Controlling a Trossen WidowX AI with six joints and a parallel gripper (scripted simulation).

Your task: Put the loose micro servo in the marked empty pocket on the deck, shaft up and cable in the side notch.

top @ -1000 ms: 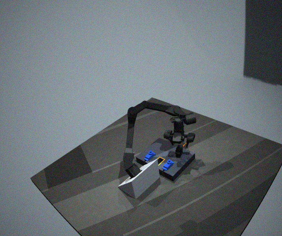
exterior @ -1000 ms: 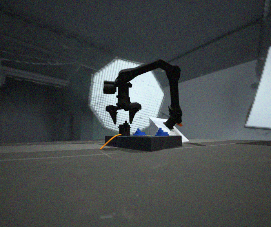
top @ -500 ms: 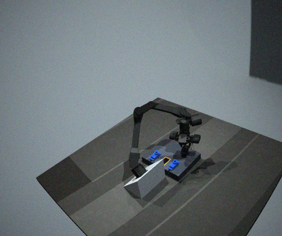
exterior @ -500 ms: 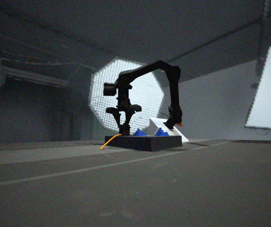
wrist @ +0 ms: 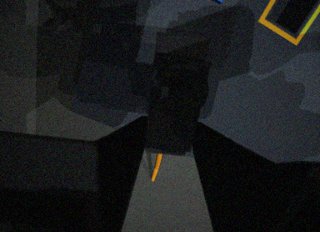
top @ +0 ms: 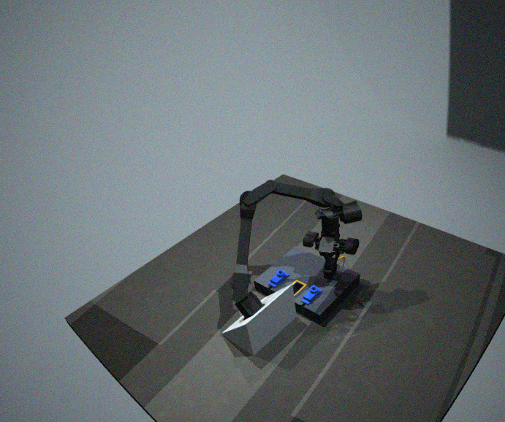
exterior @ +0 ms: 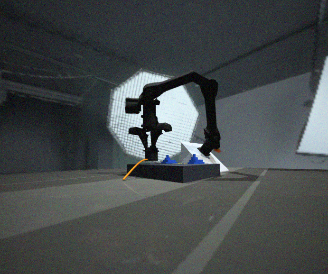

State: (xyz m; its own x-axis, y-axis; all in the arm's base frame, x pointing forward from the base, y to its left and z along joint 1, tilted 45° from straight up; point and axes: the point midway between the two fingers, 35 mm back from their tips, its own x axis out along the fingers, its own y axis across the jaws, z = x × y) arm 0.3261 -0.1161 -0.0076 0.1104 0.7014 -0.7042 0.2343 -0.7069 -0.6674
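Note:
The loose micro servo (top: 329, 269) (exterior: 151, 154) (wrist: 177, 104) is a small black block standing on the far end of the dark deck (top: 330, 313) (exterior: 173, 174) (wrist: 258, 108). Its orange cable (top: 341, 258) (exterior: 133, 169) (wrist: 157, 168) trails off the deck's edge. My gripper (top: 329, 263) (exterior: 151, 149) (wrist: 170, 125) points straight down and is shut on the servo, one finger on each side. The marked empty pocket's orange outline (top: 299, 282) (wrist: 277, 27) lies between two blue servos (top: 278, 277) (top: 311, 294) (exterior: 169, 159) (exterior: 195, 159) seated in the deck.
A pale wedge-shaped block (top: 262, 322) (exterior: 187, 149) stands against the deck's near end beside the arm's base. The deck sits on a dark striped floor (top: 379, 354).

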